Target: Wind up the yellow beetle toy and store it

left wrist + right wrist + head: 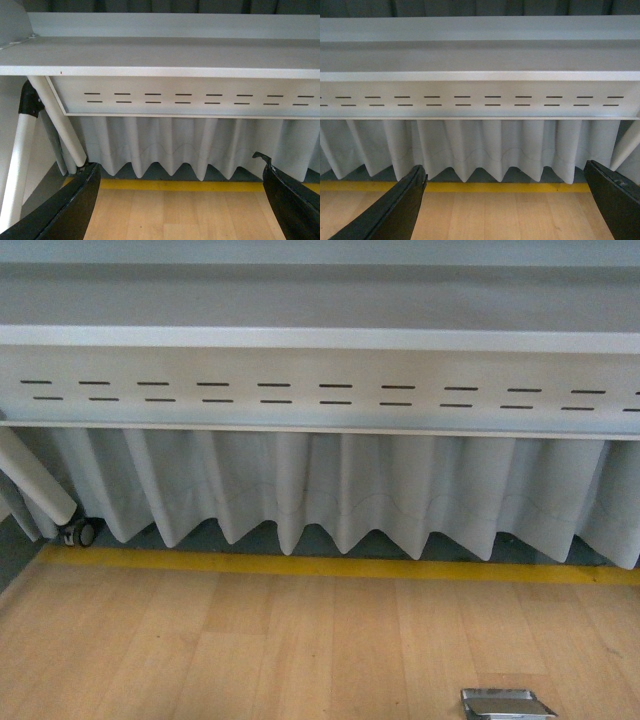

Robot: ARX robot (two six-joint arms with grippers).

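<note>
I log left gripper (176,162) and right gripper (506,167), jaws spread wide and empty, facing grey curtain (350,490); silvery metal object (507,705) on wooden surface (250,650).

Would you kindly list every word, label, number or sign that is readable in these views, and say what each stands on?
There are none: no view shows any readable text.
The dashes on the grey panel are slots, not characters.
The metal object at the front view's lower edge shows no marking that I can make out.
The yellow strip is plain.
</note>
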